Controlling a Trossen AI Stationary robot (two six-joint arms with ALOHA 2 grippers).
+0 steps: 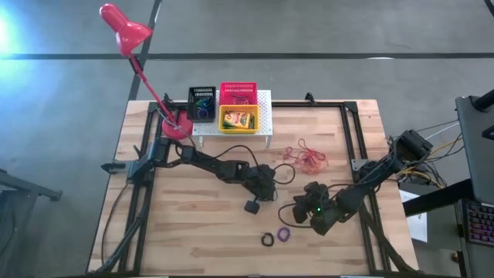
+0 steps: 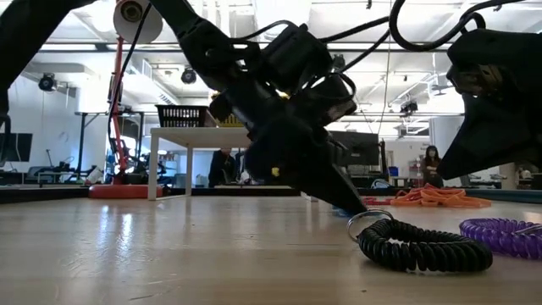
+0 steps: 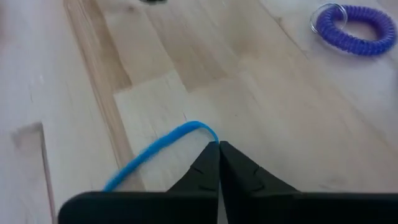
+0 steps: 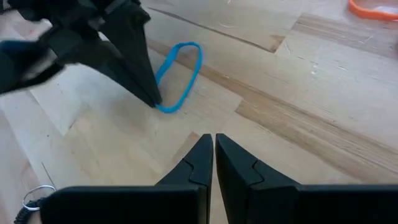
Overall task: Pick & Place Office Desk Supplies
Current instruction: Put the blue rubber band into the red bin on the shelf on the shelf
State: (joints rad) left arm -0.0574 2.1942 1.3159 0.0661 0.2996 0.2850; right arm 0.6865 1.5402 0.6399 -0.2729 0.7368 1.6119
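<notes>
— Left gripper point(image 3: 219, 144)? 
— Closed, pinching the blue band point(image 3: 158, 152), low on the table point(image 1: 201, 232), centre of the overhead frame.
— Right gripper point(image 4: 214, 138)? 
— Closed, empty, just right of it.
— Other rings? 
— Black coil point(image 1: 267, 239), purple coil point(image 1: 283, 232), bottom centre.

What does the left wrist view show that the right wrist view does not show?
Only the left wrist view shows the purple coiled ring lying on the table.

Only the right wrist view shows the orange rubber bands, the right gripper with its jaws shut on nothing, and the left gripper from outside.

Both show the blue rubber band, flat on the wood, with the tips of the left gripper shut on its edge.
</notes>
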